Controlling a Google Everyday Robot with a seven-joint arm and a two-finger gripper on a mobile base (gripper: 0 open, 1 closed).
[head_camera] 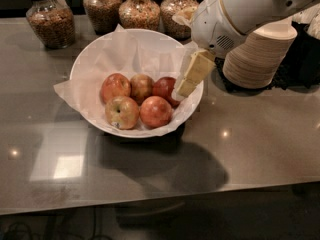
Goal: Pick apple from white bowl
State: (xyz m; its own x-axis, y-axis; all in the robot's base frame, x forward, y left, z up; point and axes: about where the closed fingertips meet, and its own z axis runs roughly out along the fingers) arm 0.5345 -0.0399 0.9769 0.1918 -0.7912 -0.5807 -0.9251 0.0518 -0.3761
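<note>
A wide white bowl (90,59) lined with crumpled white paper sits on the grey counter. It holds several red-yellow apples; the rightmost back apple (165,89) lies closest to my gripper. My gripper (187,81) hangs from the white arm at the upper right. Its cream fingers (197,69) point down-left over the bowl's right rim, just above and beside that apple. It holds nothing that I can see.
A stack of beige paper bowls (260,54) stands right of the white bowl, partly behind the arm. Several glass jars (50,16) of grains line the back edge. The counter's front edge runs along the bottom.
</note>
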